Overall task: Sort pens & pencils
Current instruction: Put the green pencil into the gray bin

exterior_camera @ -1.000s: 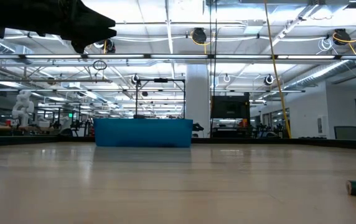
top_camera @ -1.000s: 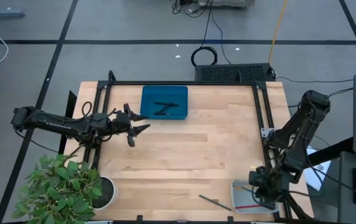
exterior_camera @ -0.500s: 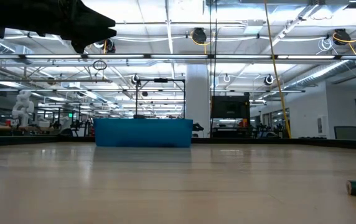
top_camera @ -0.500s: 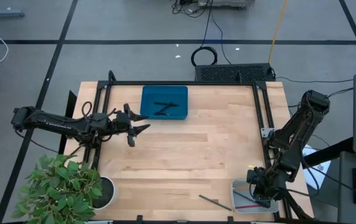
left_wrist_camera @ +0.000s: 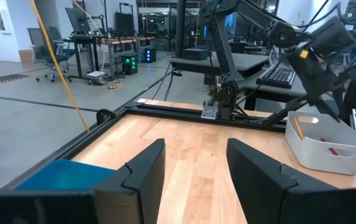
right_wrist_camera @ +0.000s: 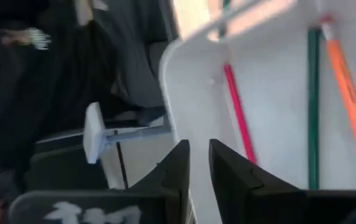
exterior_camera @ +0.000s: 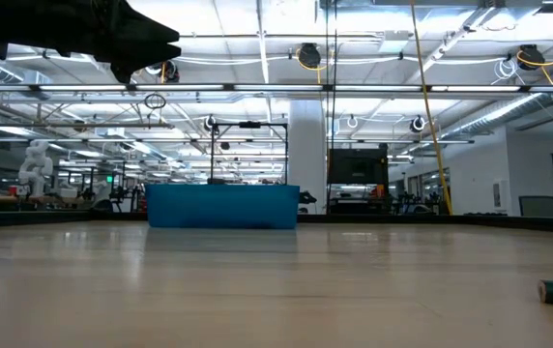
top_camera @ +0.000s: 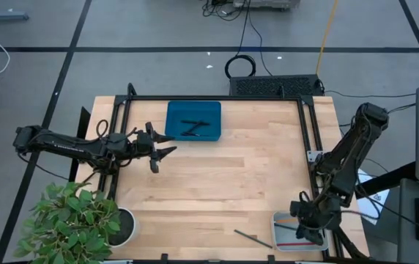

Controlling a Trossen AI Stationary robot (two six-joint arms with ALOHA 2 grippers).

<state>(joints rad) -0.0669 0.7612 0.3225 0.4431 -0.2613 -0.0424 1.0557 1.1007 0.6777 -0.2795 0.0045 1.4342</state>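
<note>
The right gripper (top_camera: 310, 232), fingers nearly together and empty, has shifted slightly over the white bin (top_camera: 281, 242) holding three pencils (right_wrist_camera: 337, 81), suggesting a completed drop; the left gripper (top_camera: 167, 152) stays open, idle.

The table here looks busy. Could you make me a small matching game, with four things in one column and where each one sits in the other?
Things:
1. pens
2. red pencil
3. dark grey pencil
4. left end effector

Places:
A. lying loose on the wooden table, near the white bin
B. inside the blue tray
C. hovering open over the table, just off the blue tray's corner
D. inside the white bin, below the right end effector

Pairs: 1-B, 2-D, 3-A, 4-C

The blue tray sits at the far side, the white bin at the near right, with the right end effector over it.
</note>
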